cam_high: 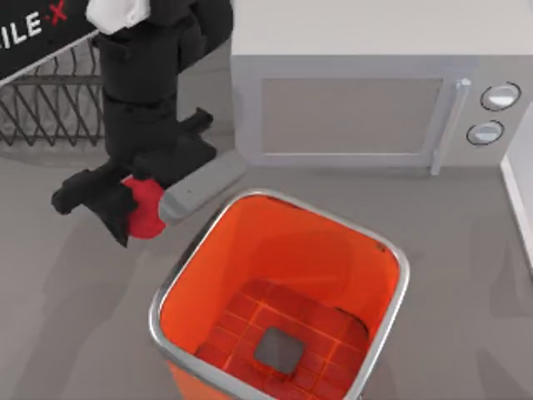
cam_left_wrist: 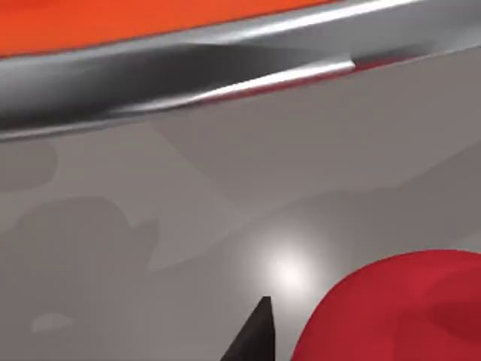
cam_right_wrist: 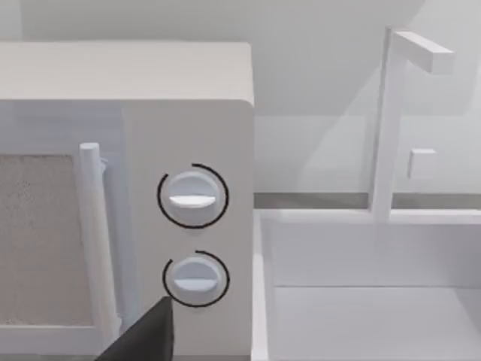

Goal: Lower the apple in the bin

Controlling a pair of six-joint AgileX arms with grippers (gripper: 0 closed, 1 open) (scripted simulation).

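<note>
The red apple (cam_high: pixel 150 205) sits between the black fingers of my left gripper (cam_high: pixel 133 208), which is shut on it. It is held over the table just left of the orange bin (cam_high: pixel 250 242), outside the silver rim (cam_high: pixel 185 260). In the left wrist view the apple (cam_left_wrist: pixel 398 308) is close beside one black fingertip (cam_left_wrist: pixel 255 331), with the bin's rim (cam_left_wrist: pixel 225 64) beyond it. The bin's gridded floor with its grey square (cam_high: pixel 279 348) holds nothing. A dark part of my right gripper (cam_right_wrist: pixel 143 338) faces the microwave.
A grey flat bar (cam_high: pixel 201 185) lies between the left gripper and the bin's far-left rim. A microwave (cam_high: pixel 358 108) stands behind the bin. A black wire rack (cam_high: pixel 46 104) is at the back left. A white sink-like basin (cam_right_wrist: pixel 376 301) sits at the right edge.
</note>
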